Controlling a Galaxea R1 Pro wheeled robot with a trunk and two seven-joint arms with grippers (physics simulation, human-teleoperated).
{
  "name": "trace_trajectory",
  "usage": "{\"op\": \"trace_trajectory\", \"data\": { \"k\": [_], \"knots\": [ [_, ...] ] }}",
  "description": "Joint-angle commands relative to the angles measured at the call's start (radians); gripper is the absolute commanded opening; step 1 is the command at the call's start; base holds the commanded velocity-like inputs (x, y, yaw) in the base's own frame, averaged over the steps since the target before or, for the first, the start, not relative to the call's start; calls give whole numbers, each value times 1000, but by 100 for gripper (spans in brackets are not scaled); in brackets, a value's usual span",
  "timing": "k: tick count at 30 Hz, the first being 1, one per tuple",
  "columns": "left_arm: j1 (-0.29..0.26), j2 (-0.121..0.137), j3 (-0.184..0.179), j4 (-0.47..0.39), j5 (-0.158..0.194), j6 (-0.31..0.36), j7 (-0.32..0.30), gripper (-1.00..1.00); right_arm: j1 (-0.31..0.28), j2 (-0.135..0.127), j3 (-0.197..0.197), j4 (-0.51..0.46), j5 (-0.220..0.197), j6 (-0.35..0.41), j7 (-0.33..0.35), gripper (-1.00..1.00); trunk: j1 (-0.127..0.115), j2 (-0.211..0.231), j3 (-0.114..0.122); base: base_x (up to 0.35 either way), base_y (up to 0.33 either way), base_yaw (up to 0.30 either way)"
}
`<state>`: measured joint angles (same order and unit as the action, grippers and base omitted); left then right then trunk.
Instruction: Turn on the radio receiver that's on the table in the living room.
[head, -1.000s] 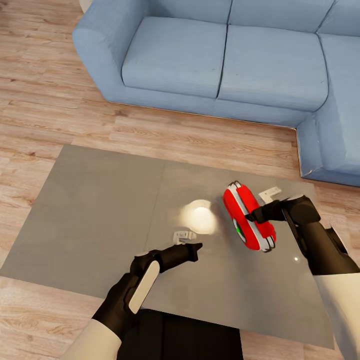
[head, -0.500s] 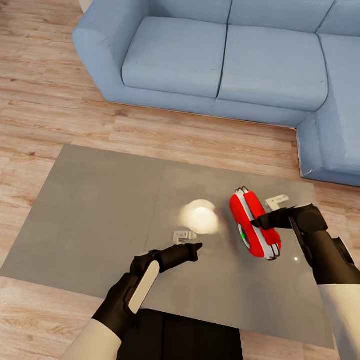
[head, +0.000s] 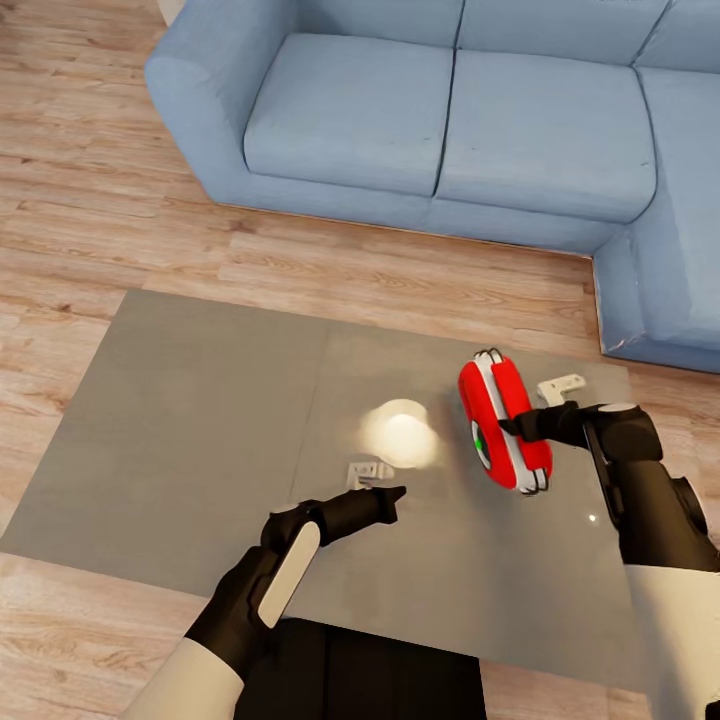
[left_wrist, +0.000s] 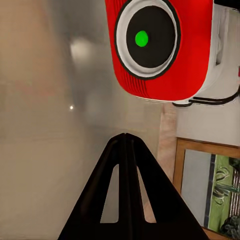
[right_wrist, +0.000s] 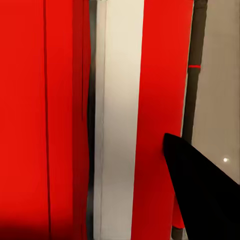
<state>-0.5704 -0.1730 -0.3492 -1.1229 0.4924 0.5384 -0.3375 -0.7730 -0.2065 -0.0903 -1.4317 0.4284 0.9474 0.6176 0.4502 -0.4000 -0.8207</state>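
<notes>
1. Held up above the tabletop (head: 200, 420) by your right gripper, toward your right side, the radio (head: 503, 422) is tilted, its dial face turned to the left arm. The sofa (head: 450, 120) lies beyond, across the plank floor (head: 80, 220).
2. Your right gripper (head: 522, 428) sits against the radio's back, on the side away from the dial. The right wrist view looks straight onto red shell and white trim (right_wrist: 117, 120), with one dark finger (right_wrist: 205, 195) lying along the casing. These jaws are clamped on the radio.
3. Judgement: the right arm is holding the radio up off the table, to steady it for a push on its face.
4. Your left gripper (head: 385, 497) hangs over the tabletop, well apart from the radio, jaws together into one point. In the left wrist view the dial (left_wrist: 146, 39) shows a green centre, straight ahead of that tip.
5. Judgement: closed jaws make a poking tool; the green spot may mean the radio is already on.
6. Risk: a hard push could turn the radio in the right gripper's hold.
</notes>
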Motion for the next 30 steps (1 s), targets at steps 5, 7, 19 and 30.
{"op": "trace_trajectory", "data": {
  "k": [5, 7, 19, 30],
  "knots": [
    [1, -1, -1, 0, 0, 0, 0, -100, 0, 47, -2, 58, -3, -106, -57, -100, 0, 0, 0, 0, 0, 0],
    [1, -1, -2, 1, 0, 0, 0, -100, 0, 50, -3, 74, -3, -137, -61, -100, 0, 0, 0, 0, 0, 0],
    [0, -1, -3, 2, 0, 0, 0, -100, 0, 53, -24, 172, -9, -270, -75, -100, 0, 0, 0, 0, 0, 0],
    [1, -1, -3, 2, 0, 0, 0, -100, 0, 53, -31, 176, -10, -277, -75, -100, 0, 0, 0, 0, 0, 0]
  ]
}}
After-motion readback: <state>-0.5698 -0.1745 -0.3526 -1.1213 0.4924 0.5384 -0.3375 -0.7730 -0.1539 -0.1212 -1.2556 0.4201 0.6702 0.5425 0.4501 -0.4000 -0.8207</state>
